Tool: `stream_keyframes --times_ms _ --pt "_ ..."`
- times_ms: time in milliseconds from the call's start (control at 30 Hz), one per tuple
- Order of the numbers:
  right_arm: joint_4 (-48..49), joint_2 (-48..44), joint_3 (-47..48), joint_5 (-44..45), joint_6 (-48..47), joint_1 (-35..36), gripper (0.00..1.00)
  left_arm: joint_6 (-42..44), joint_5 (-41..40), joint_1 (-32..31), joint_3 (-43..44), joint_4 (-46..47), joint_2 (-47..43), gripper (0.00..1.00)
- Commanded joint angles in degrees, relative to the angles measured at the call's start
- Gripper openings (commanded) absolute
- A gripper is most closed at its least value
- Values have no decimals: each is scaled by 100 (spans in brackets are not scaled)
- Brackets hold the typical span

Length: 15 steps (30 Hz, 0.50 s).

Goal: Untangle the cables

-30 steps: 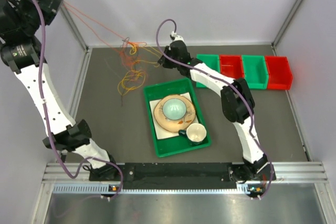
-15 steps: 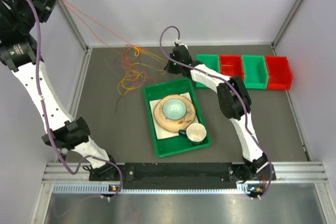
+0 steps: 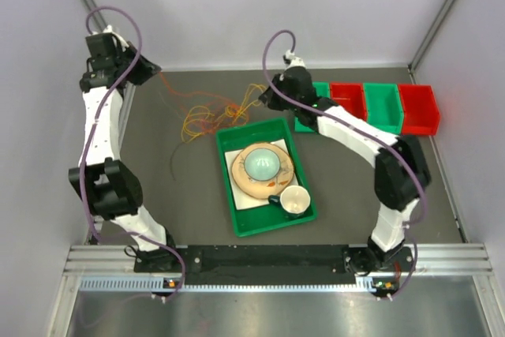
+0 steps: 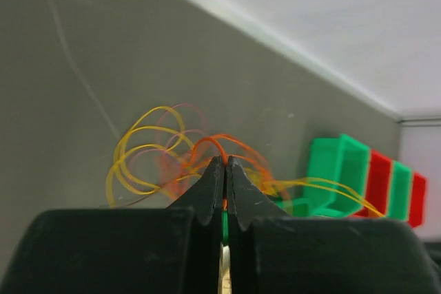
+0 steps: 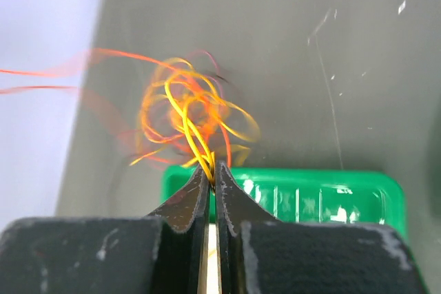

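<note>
The cables (image 3: 207, 114) are thin yellow, orange and red wires, tangled in loose loops on the dark table behind the green tray. My left gripper (image 3: 155, 74) is at the back left, well above the table. In the left wrist view my left gripper (image 4: 225, 160) is shut on an orange-red cable, with the tangle (image 4: 155, 153) just beyond it. My right gripper (image 3: 265, 99) is at the tangle's right end. In the right wrist view my right gripper (image 5: 212, 170) is shut on yellow cables that rise into the blurred tangle (image 5: 189, 111).
A green tray (image 3: 227, 191) in front of the tangle holds a plate with an upturned bowl (image 3: 260, 165) and a cup (image 3: 294, 200). Green and red bins (image 3: 369, 106) line the back right. Walls close in the back and sides.
My left arm swung down from high at the far left to well above the table's back left. The right gripper moved right, and the tangle shifted right and slackened.
</note>
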Motion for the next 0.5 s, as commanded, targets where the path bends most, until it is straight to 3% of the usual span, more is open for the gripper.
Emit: stream_keyframes --times_ms 0,200,233,300,333,400,467 --pt "553 -1223 -651 151 -277 46 0 568 -927 -168 -332 69 223 0" --pt "1 -1832 -899 -393 -629 46 0 726 -1665 -185 -527 25 636 0" --pt "-140 -1806 -689 -481 -673 46 0 761 -1622 -185 -518 16 689 5" --pt "-377 -1692 -442 -754 -743 46 0 814 -1038 -238 -483 8 698 28" --pt "-474 -1639 -102 -946 -779 63 0 814 -711 -273 -526 86 585 76" --pt "-677 -1481 269 -1132 -857 133 0 788 393 -404 -823 697 356 99" --pt "-721 -1375 682 -1510 -876 143 0 587 1038 -580 -1088 1244 -48 99"
